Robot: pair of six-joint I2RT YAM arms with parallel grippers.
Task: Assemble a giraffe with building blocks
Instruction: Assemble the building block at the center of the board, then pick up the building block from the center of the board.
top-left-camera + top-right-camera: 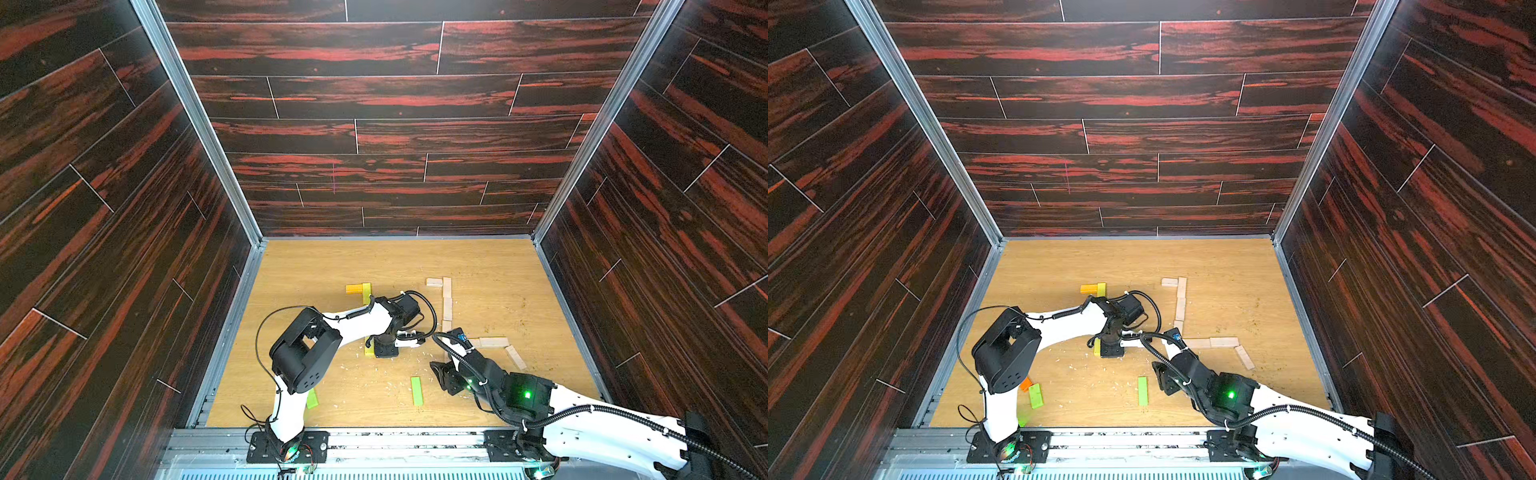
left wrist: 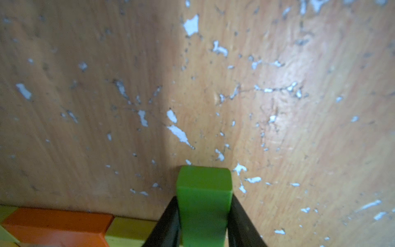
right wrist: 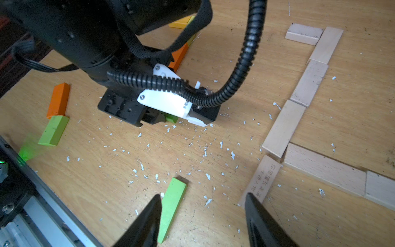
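Near the front left corner of the pale wooden worktop [image 1: 1059, 266], a light green painted plank [image 1: 1035, 395] lies just beside an orange painted plank [image 1: 1025, 383]. Toward the middle, the left gripper [image 2: 204, 201] is clamped narrowly on a green wooden plank [image 2: 204, 177], whose end is at or just above the surface. Only the left wrist view shows this grip clearly, with an orange block [image 2: 57, 224] and a yellow block [image 2: 130, 228] just beside it.

I judge this a placing step. Lower the plank straight, butt it against that row, and let go only once it rests, without nudging the neighbours.

Nearer the front edge, a flat green plank [image 3: 173, 198] lies beside one finger of the right gripper [image 3: 203, 198], which is half spread and empty. Toward the right edge, plain pale wooden planks [image 1: 446, 299] form an L. Printed characters on one of them show only in the right wrist view.
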